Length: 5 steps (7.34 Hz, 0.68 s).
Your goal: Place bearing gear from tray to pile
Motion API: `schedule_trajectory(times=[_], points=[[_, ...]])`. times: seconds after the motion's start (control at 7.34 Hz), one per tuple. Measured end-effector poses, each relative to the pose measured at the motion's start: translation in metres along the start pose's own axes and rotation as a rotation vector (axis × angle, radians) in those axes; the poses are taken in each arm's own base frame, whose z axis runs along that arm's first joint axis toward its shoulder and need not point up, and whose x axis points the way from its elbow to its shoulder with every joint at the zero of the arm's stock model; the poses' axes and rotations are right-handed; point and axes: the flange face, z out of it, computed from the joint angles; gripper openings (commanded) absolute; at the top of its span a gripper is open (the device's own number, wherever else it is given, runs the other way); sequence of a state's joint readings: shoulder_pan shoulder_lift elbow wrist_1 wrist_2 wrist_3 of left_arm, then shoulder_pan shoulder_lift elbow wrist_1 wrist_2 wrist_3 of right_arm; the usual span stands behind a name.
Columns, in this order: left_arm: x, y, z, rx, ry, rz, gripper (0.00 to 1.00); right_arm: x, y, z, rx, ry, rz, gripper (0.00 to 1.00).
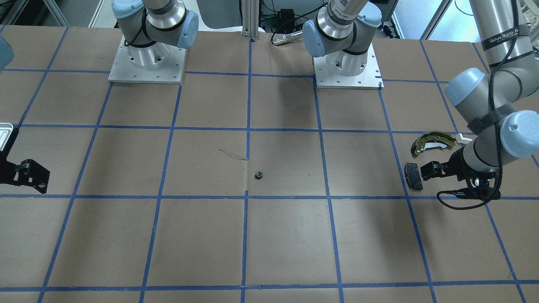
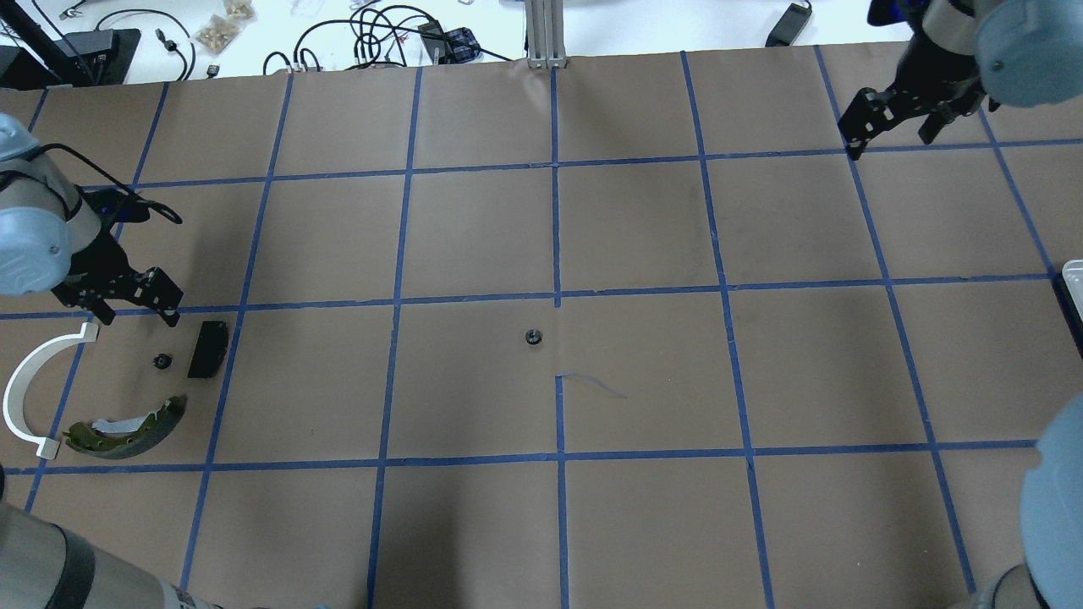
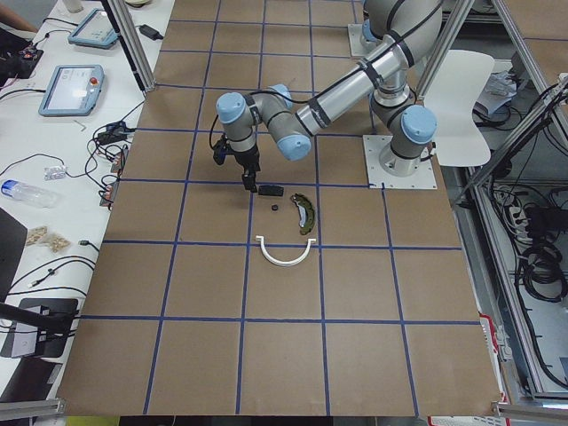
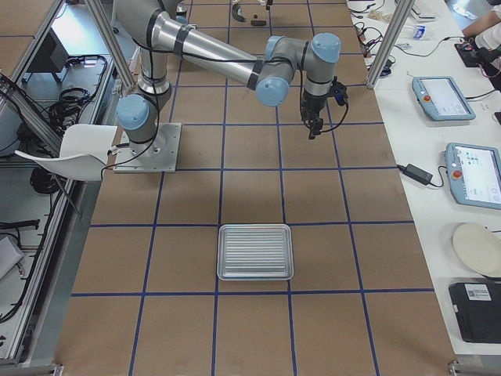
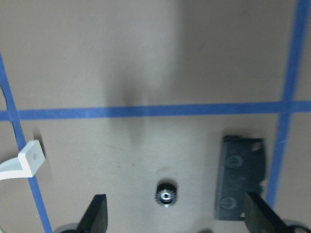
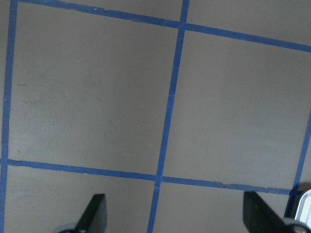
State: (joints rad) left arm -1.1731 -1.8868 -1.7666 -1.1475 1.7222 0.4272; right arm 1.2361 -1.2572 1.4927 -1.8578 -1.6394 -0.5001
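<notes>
A small dark bearing gear [image 2: 161, 361] lies on the table in the pile, beside the black brake pad [image 2: 207, 348], the white arc [image 2: 30, 397] and the olive-gold brake shoe [image 2: 127, 427]. In the left wrist view this gear [image 5: 166, 194] lies below and between my open fingers. My left gripper [image 2: 127, 292] is open, empty and just above the pile. A second small gear [image 2: 533, 337] lies alone at the table's middle. My right gripper [image 2: 897, 114] is open and empty at the far right. The silver tray [image 4: 255, 251] holds nothing that I can see.
The table is brown paper with a blue tape grid. The tray's edge [image 2: 1073, 288] shows at the overhead view's right border. Both arm bases [image 1: 147, 63] stand on the robot's side of the table. Cables and tablets lie beyond the far edge.
</notes>
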Motion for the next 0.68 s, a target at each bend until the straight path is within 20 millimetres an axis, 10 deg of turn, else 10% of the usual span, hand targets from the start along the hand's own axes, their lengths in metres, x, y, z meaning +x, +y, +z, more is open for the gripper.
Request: schedule_trajectory(times=[0.68], points=[[0.288, 0.012, -0.049, 0.097, 0.093, -0.021, 1.0, 0.016, 0.009, -0.001, -0.007, 0.006, -0.025, 1.0]])
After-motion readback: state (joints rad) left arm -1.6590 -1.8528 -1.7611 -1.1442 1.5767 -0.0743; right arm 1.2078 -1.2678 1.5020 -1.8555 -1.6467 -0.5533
